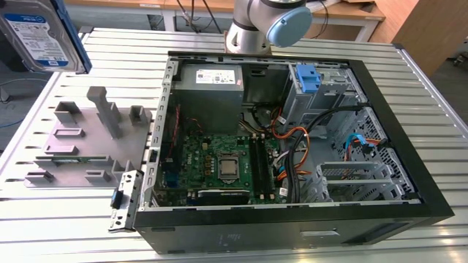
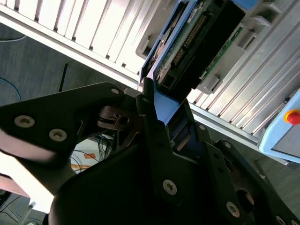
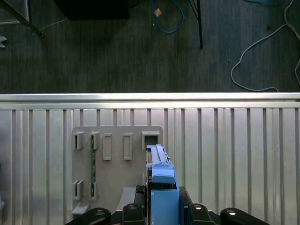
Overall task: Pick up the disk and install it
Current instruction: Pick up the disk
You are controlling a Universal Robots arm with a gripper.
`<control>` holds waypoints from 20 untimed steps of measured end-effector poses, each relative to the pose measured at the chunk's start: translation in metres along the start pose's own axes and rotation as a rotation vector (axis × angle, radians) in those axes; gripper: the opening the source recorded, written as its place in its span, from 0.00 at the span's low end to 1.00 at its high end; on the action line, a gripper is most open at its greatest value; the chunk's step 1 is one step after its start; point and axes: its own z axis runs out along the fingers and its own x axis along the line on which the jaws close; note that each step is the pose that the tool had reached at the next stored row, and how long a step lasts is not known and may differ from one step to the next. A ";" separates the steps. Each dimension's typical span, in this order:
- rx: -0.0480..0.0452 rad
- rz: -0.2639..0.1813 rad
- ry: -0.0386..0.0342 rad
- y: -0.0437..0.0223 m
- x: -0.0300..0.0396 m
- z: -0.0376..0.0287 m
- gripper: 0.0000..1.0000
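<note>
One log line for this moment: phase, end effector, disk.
phase: holding | end effector: shut on the disk | disk: in air above grey fixture | computer case: open, disk not installed

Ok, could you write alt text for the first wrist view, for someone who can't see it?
The gripper clamps the disk by its blue rail between black fingers, seen edge-on from above, over a grey slotted holder on a ribbed metal table. Beyond the table's edge lies dark floor with loose cables.
</note>
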 end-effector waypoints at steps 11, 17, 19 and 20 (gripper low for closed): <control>0.0047 0.000 -0.0001 0.0000 -0.0009 -0.0294 0.36; 0.0090 0.000 -0.0001 0.0001 -0.0013 -0.0431 0.36; 0.0104 0.000 -0.0002 0.0001 -0.0014 -0.0470 0.36; 0.0111 0.000 -0.0002 0.0001 -0.0014 -0.0488 0.36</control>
